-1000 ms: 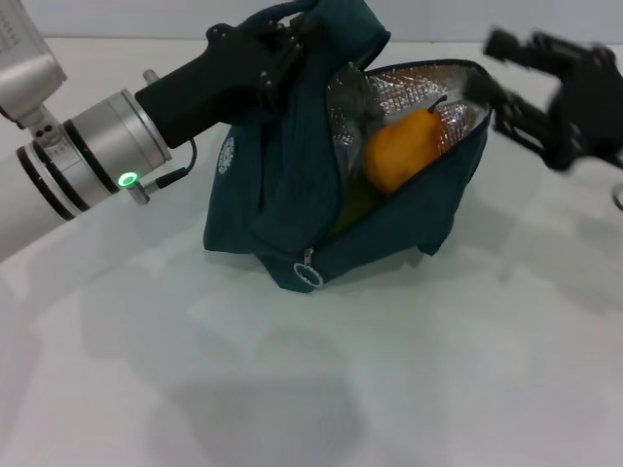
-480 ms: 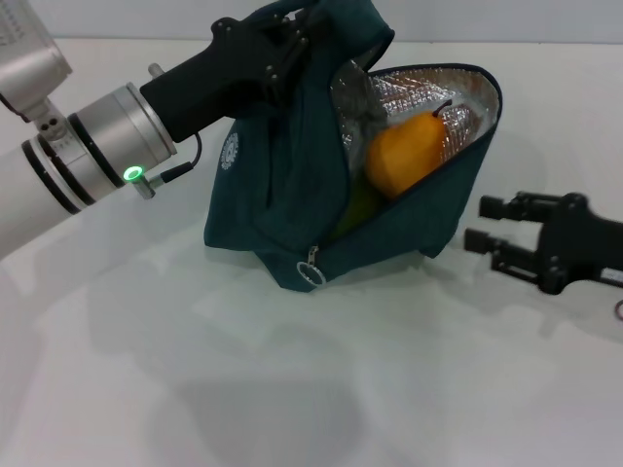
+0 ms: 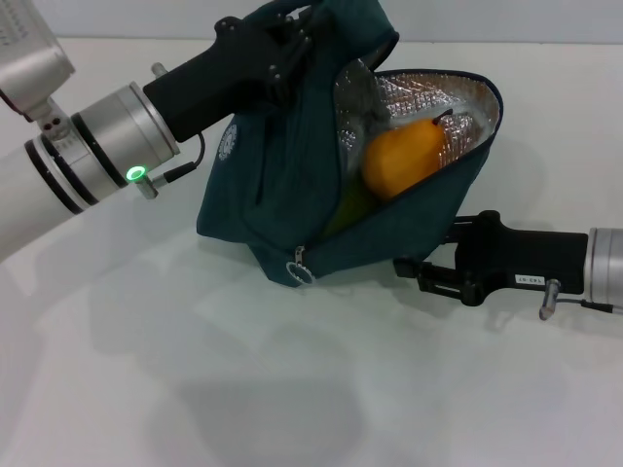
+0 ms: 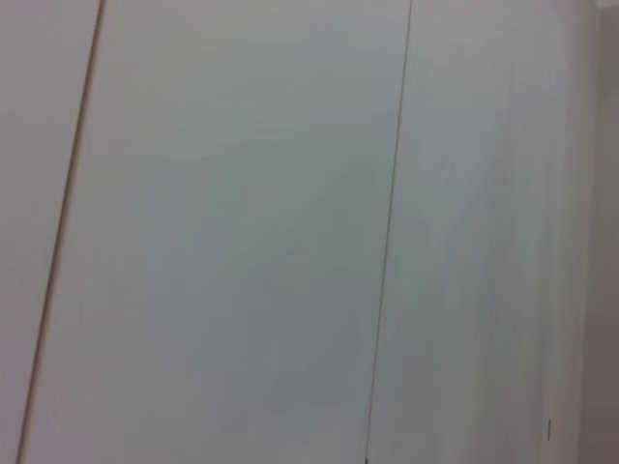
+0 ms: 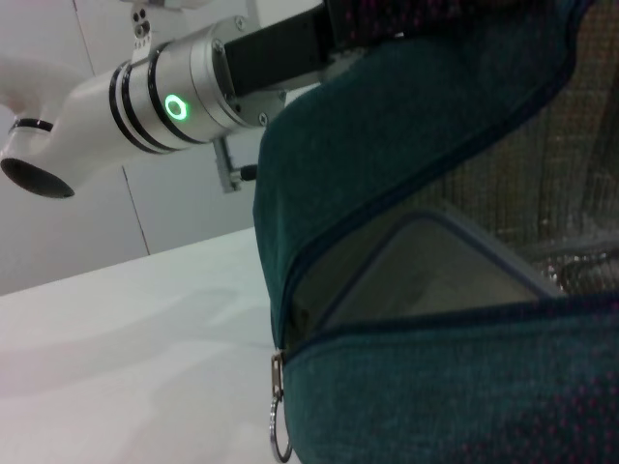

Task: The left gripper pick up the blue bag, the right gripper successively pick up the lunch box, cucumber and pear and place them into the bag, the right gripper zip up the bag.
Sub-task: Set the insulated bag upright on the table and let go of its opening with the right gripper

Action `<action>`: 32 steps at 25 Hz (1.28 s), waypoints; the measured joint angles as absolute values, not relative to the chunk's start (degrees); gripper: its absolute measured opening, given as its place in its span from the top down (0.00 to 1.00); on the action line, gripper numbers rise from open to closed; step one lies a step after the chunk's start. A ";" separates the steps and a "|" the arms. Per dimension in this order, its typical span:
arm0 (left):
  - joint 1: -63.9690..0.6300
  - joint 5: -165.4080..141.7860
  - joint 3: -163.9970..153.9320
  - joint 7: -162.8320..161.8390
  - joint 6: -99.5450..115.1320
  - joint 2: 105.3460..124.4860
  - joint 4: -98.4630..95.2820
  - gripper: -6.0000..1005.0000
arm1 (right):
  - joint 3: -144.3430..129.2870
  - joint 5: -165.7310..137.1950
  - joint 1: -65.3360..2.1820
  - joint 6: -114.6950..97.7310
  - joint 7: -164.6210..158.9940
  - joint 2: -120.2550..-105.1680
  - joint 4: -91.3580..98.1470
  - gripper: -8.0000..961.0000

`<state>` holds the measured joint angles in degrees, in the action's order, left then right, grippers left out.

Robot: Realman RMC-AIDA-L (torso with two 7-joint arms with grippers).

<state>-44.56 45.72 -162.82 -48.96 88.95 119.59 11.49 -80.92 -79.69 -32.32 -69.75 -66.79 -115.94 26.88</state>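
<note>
The left gripper pinches the blue bag by its top, holding it tilted open on the table. Inside lie the pear and the lunch box. The right gripper sits low beside the bag; its label is unreadable.

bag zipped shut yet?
No, the blue bag gapes open in the head view, the pear showing against its silver lining.

Cloth bag, foil lining, smooth pear, matt surface

Blue bag matt woven cloth, crinkled silver foil lining, metal ring pull; pear smooth-skinned; lunch box translucent plastic; surface smooth matt white.
</note>
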 joint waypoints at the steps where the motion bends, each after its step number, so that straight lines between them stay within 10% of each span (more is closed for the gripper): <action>1: -44.49 45.71 -162.83 -48.96 88.98 119.60 11.44 0.95 | -80.87 -79.57 -32.27 -69.74 -66.79 -115.96 26.87 0.54; 18: -41.60 45.51 -162.89 -40.63 90.21 119.66 7.98 0.94 | -80.48 -59.30 -23.24 -73.51 -55.46 -115.62 31.12 0.92; 32: -32.51 45.17 -162.79 -12.65 92.00 119.99 -4.84 0.94 | -71.43 -58.32 -24.27 -84.49 -60.43 -112.71 33.04 0.92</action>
<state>-32.51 45.17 -162.79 -12.65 92.00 119.99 -4.84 -71.43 -58.32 -24.27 -84.49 -60.44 -112.71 33.04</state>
